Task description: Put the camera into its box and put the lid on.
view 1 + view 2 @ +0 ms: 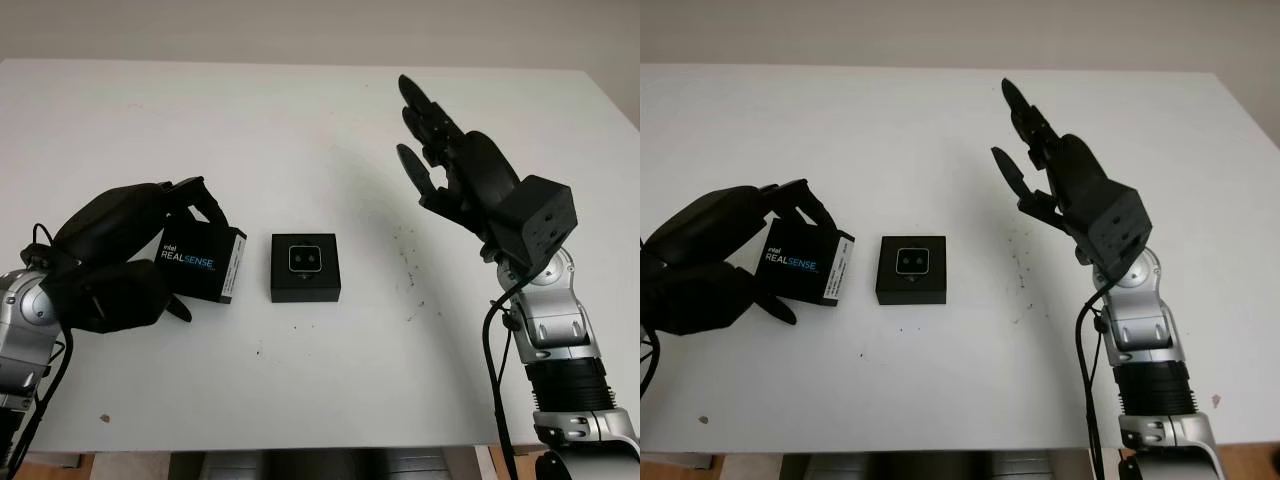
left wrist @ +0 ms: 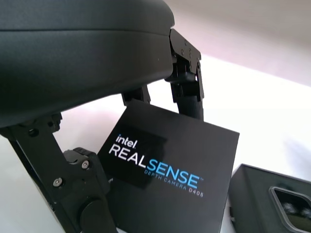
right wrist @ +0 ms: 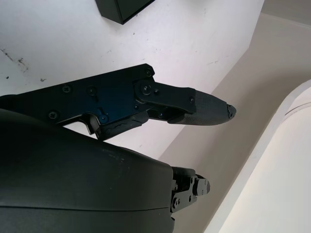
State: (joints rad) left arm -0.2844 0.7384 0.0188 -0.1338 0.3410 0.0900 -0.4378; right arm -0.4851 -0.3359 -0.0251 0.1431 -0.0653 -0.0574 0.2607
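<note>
A black open box (image 1: pixel 305 283) sits at the table's middle with the small camera (image 1: pixel 305 259) lying in it, lens side up. Just left of it is the black lid (image 1: pixel 205 266) marked "Intel RealSense". It is tilted, and my left hand (image 1: pixel 188 250) is shut on it with fingers over its far edge and the thumb at its near edge. In the left wrist view the lid (image 2: pixel 170 170) lies between the fingers, with the box (image 2: pixel 265 194) beside it. My right hand (image 1: pixel 415 125) is raised above the table to the right of the box, open and holding nothing.
The white table (image 1: pixel 300 130) runs wide behind and in front of the box. A few small dark specks (image 1: pixel 408 255) mark its surface right of the box. The near edge (image 1: pixel 300 445) is close below.
</note>
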